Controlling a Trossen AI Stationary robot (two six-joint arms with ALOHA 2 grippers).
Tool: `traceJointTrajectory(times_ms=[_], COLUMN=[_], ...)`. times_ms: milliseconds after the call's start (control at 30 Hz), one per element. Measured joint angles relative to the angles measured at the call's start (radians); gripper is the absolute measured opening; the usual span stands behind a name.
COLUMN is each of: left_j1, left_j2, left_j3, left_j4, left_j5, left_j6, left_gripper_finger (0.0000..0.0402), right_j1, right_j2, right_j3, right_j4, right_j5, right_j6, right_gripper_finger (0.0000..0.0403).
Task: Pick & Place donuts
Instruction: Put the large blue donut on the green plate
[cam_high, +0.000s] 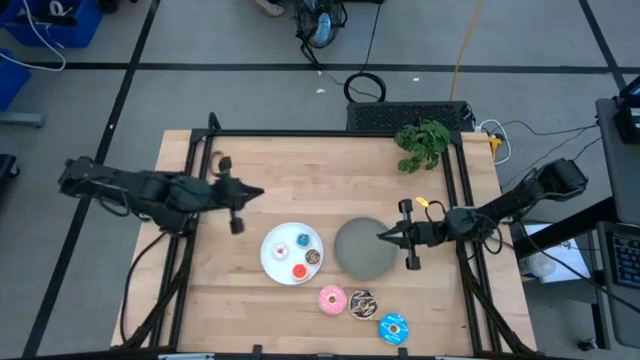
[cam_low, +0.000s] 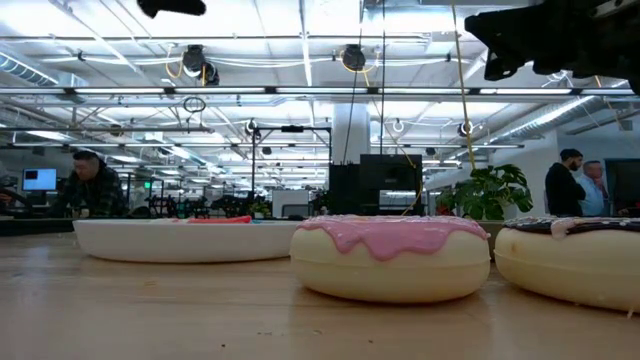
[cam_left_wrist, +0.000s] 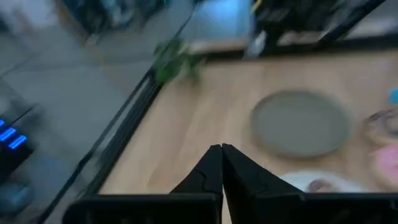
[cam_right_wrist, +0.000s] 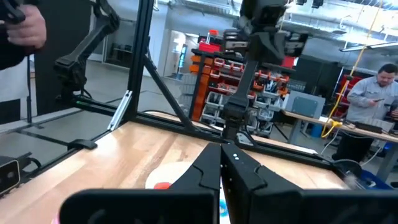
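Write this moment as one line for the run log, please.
left gripper: shut, empty, over bare table | right gripper: shut, empty, over grey plate | four tiny donuts on white plate | pink donut on table

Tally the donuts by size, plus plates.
Tiny donuts on the white plate: 4 (brown, white, blue, red)
Larger donuts on the table: 3 (pink, chocolate-sprinkled, blue-iced)
Plates: 2 (white, grey)
Total: 9
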Motion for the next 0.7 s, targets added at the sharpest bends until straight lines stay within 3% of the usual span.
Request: traceJointTrajectory(times_ms=[67, 167, 500, 700], left_j1=[0.014, 0.046, 0.112, 0.108], left_j2=[-0.099, -0.206, -0.475, -0.541], left_j3=[-0.126, -0.291, -0.643, -0.817], left_j4=[0.15, 0.334, 0.578, 0.772], left_j5=[0.066, 0.08, 0.197, 0.181], left_j6=[0.038, 0.07, 0.027, 0.043], left_gripper_finger=[0.0004, 0.0005, 0.0003, 0.0002], right_j1=[0.0, 0.0, 0.0, 0.0], right_j2=[-0.007, -0.009, -0.009, -0.008], right_j3=[-0.006, -0.008, -0.008, -0.009], right_j4=[-0.001, -0.001, -0.029, -0.049], right_j5=[0.0, 0.0, 0.0, 0.0], right_j6=[0.0, -0.015, -0.007, -0.006], right_gripper_finger=[0.0, 0.0, 0.0, 0.0])
